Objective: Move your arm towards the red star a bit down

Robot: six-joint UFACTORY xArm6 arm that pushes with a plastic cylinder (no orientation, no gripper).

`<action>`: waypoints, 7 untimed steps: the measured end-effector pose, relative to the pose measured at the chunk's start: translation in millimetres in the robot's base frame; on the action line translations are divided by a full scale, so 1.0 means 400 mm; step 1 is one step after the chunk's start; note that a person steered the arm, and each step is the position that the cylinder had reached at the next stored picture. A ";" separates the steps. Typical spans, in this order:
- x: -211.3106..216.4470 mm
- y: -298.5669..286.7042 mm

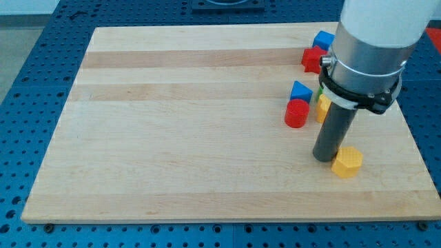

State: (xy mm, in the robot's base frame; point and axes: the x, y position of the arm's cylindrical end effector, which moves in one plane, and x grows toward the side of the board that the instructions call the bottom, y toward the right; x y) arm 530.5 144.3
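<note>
The red star [312,60] lies near the view's top right of the wooden board [193,124], partly hidden by my arm. A blue cube [322,40] touches it above. My tip [324,157] rests on the board well below the star, just left of a yellow hexagon block [346,162]. A blue triangle [300,91], a red cylinder [297,114] and a yellow block [322,107] sit between the star and my tip. A sliver of a green block [320,90] shows behind the arm.
The arm's white and grey body [365,48] covers the board's top right corner. The board's right edge [413,138] is close to the yellow hexagon. A blue perforated table surrounds the board.
</note>
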 end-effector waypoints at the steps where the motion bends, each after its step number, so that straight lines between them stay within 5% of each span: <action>1: -0.056 0.000; 4: -0.149 -0.245; 7: -0.508 -0.121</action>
State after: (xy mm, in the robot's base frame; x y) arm 327.3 96.0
